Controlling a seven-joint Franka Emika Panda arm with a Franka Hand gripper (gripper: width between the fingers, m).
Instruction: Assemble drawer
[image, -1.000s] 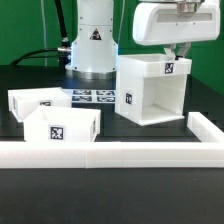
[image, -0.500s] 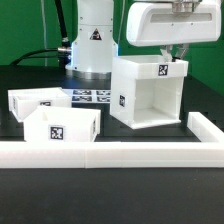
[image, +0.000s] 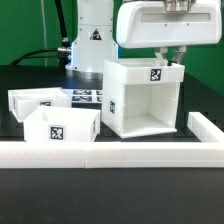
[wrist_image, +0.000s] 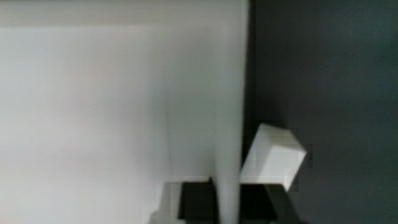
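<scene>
In the exterior view, the pincer (image: 171, 58) is clamped on the upper wall of the drawer shell (image: 140, 100), which has slid along the desk (image: 40, 185) toward the exterior view's left, nearer the front tray (image: 62, 128). In the wrist view, that wall (wrist_image: 107, 100) runs between the fingers (wrist_image: 267, 200), so the shell seems on its way to meet the white rail.

Behind my black worktop (image: 20, 78) hangs a green backdrop (image: 25, 25); a low white rail (image: 100, 155) edges the near side.

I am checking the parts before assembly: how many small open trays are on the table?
2. The rear tray lies at the exterior view's left; the front tray stands just before it. The large shell could hide others.
</scene>
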